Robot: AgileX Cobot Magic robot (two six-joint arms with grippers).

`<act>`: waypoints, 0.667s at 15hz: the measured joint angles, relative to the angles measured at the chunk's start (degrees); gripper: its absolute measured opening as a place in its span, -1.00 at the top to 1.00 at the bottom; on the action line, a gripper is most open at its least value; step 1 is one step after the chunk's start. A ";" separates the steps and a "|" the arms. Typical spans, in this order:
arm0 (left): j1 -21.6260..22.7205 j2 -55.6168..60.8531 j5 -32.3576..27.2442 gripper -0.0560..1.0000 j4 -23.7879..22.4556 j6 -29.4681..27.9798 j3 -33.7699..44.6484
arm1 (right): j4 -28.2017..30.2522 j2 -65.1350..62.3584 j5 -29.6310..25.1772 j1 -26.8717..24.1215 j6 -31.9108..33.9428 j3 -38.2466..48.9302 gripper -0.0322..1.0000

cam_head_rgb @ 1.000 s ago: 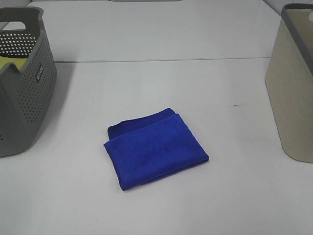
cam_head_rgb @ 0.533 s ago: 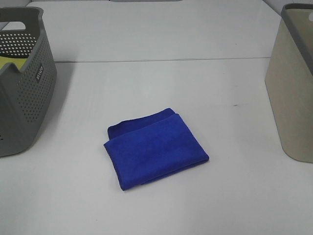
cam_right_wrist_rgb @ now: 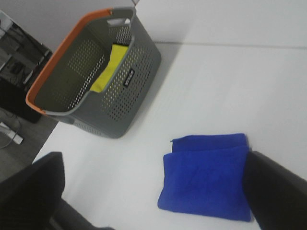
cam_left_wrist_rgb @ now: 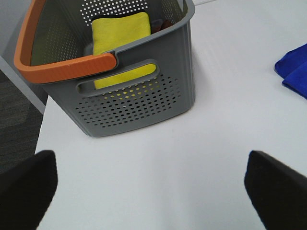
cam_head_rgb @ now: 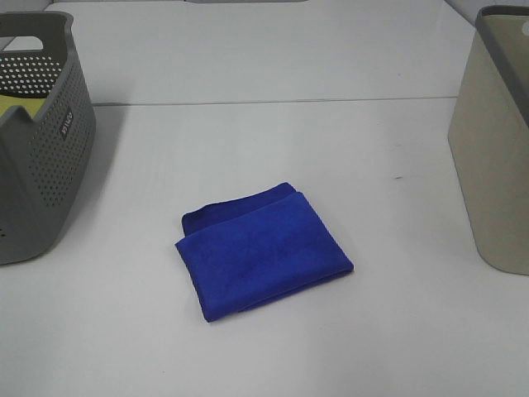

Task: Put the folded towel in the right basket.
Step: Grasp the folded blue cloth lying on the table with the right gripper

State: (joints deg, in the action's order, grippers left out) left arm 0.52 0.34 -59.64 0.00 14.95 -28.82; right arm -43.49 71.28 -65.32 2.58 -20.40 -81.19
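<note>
High camera: the folded blue towel [cam_head_rgb: 263, 252] lies flat midway on the bench [cam_head_rgb: 264, 141], well apart from the beige right basket [cam_head_rgb: 492, 182], no arm in shot; the pick-up looks not yet begun. Left wrist: the left claw [cam_left_wrist_rgb: 153, 191] hangs wide and empty near the grey perforated basket [cam_left_wrist_rgb: 144, 96]. Right wrist: the right claw [cam_right_wrist_rgb: 151, 191], equally wide and empty, hovers above the towel and likely must drop to pinch it.

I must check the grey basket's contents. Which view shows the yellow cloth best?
The left wrist view: it looks into the grey basket and shows most of the yellow cloth. The right wrist view shows a narrow strip, the exterior high view only a sliver behind the rim.
</note>
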 joint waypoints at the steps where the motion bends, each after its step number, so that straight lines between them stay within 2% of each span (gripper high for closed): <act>1: 0.00 0.00 0.00 -0.98 0.00 0.00 0.00 | 0.69 3.09 -0.74 1.15 0.00 -0.69 -0.89; 2: 0.00 0.00 0.00 -0.98 0.00 0.00 0.00 | 2.81 5.44 -0.11 3.78 -0.11 -0.80 -0.86; 4: 0.00 0.00 0.00 -0.98 0.00 0.00 0.00 | 11.63 9.34 5.56 12.72 1.15 -0.80 -0.83; 6: 0.00 0.00 0.00 -0.98 0.00 0.00 0.00 | 20.80 14.84 12.83 19.88 7.85 -0.80 -0.83; 7: 0.00 0.00 0.00 -0.98 0.00 0.00 0.00 | 24.29 17.88 14.38 21.77 10.14 -0.80 -0.83; 8: 0.00 0.00 0.00 -0.98 0.00 0.00 0.00 | 25.84 21.26 14.67 23.03 11.46 -0.80 -0.83; 10: 0.00 0.00 0.00 -0.98 0.00 0.00 0.00 | 24.81 28.82 13.98 23.61 12.15 -0.80 -0.83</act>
State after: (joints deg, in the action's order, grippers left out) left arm 0.52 0.34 -59.64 0.00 14.95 -28.82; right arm -18.68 100.10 -51.34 26.18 -8.25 -81.99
